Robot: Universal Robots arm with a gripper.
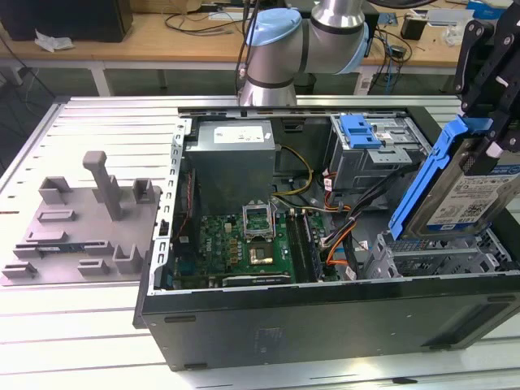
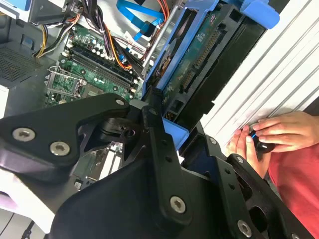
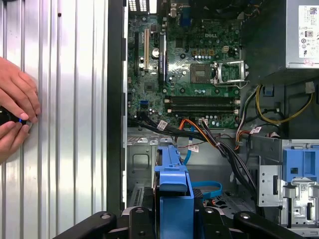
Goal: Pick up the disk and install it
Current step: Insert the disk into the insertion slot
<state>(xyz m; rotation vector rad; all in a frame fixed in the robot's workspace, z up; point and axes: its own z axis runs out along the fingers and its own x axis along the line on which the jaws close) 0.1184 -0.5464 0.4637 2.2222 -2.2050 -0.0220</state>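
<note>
The disk (image 1: pixel 475 195) is a silver hard drive in a blue carrier. It hangs tilted over the grey drive bay (image 1: pixel 443 260) in the open computer case's near corner, on the exterior view's right. My gripper (image 1: pixel 491 142) is shut on it from above, black fingers on either side. In the second wrist view the disk (image 2: pixel 199 55) shows its green circuit-board underside, with the gripper (image 2: pixel 174 124) clamped at its blue end. In the first wrist view the blue carrier (image 3: pixel 173 189) stands edge-on above the gripper (image 3: pixel 172 221).
The open computer case (image 1: pixel 325 317) holds a motherboard (image 1: pixel 244 244), a power supply (image 1: pixel 231 158), loose cables (image 1: pixel 341 227) and a far drive cage with a blue bracket (image 1: pixel 361 130). A grey fixture (image 1: pixel 81 227) lies on the slatted table. A person's hands (image 3: pixel 15 109) rest beside the case.
</note>
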